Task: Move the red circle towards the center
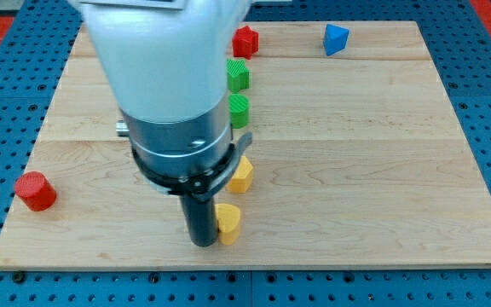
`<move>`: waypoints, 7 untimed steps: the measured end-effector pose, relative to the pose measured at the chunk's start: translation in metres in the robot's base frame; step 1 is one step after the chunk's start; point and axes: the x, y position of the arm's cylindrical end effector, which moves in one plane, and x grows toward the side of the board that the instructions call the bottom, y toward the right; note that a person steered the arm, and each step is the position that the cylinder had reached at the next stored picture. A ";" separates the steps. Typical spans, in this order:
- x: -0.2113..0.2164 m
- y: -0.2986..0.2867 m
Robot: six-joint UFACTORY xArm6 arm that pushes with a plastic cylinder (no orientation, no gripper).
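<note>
The red circle [35, 190], a short red cylinder, sits near the left edge of the wooden board [382, 170], low in the view. My tip [203, 243] is down on the board near the bottom edge, far to the right of the red circle. It touches or nearly touches the left side of a yellow heart-like block [228, 222]. The arm's large white and grey body [173, 94] hides the board's upper middle left.
A second yellow block [242, 175] lies just above the first. A green block [239, 111] and another green block [239, 75] stand above it. A red block [245, 41] and a blue block [336, 39] sit at the top edge.
</note>
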 end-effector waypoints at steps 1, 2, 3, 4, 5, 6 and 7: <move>0.000 0.023; 0.000 -0.074; -0.005 -0.224; -0.041 -0.247; -0.077 -0.177; -0.082 -0.083; -0.089 -0.041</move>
